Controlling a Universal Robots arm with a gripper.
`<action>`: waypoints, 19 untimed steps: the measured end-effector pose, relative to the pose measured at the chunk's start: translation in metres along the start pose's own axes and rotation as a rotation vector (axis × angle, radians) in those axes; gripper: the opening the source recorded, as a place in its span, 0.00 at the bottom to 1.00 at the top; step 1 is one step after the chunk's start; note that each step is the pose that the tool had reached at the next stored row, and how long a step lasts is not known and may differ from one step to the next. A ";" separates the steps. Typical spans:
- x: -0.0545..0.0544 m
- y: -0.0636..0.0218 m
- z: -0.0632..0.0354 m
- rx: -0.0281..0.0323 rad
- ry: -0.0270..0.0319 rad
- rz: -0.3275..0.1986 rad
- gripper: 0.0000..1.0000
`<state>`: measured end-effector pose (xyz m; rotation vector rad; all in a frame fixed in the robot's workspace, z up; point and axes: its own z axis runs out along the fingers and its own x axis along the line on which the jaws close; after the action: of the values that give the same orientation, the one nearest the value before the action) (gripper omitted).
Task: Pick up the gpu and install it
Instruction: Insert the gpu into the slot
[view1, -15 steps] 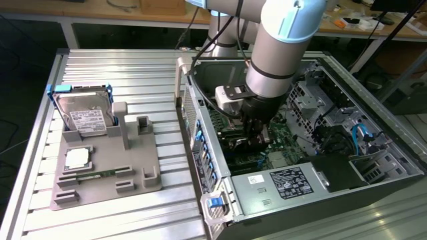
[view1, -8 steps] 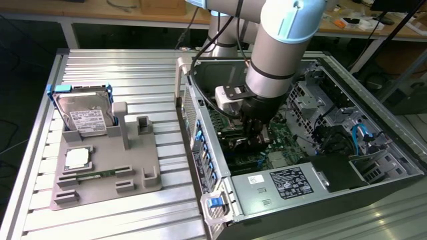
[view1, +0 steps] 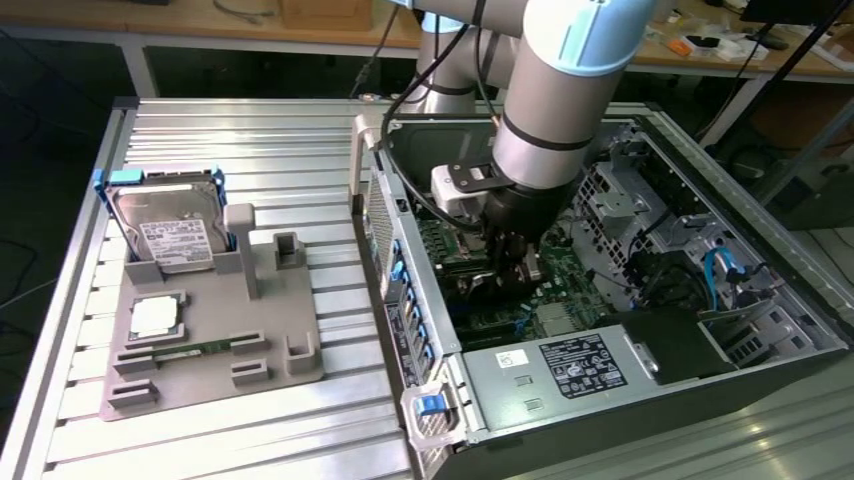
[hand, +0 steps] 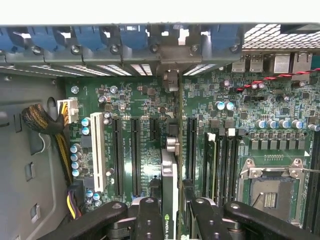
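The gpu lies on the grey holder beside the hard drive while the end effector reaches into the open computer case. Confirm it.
Wrong: the gpu is gripped in the end effector over the motherboard, as the wrist view shows, while the end effector reaches into the open computer case.

The thick grey cylindrical arm with pale blue joint caps (view1: 567, 90) comes in from the exterior view's top and slopes steeply downward, its wrist pointing almost straight down. A small white block (view1: 454, 190) is mounted on the side of the wrist. Below it the black two-fingered gripper (view1: 514, 262) hangs vertical. Its black fingers (hand: 150, 217) stand partly closed, clamped either side of the thin, edge-on gpu (hand: 169, 182).
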<state>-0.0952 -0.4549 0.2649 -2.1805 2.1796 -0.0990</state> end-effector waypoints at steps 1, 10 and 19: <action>0.000 0.0000 -0.0001 0.0002 0.0002 0.000 0.27; 0.000 -0.0014 -0.0027 0.0007 0.0054 0.000 0.27; 0.000 -0.0068 -0.0060 0.0010 0.0171 -0.002 0.27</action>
<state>-0.0890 -0.4544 0.2715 -2.1890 2.1862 -0.1192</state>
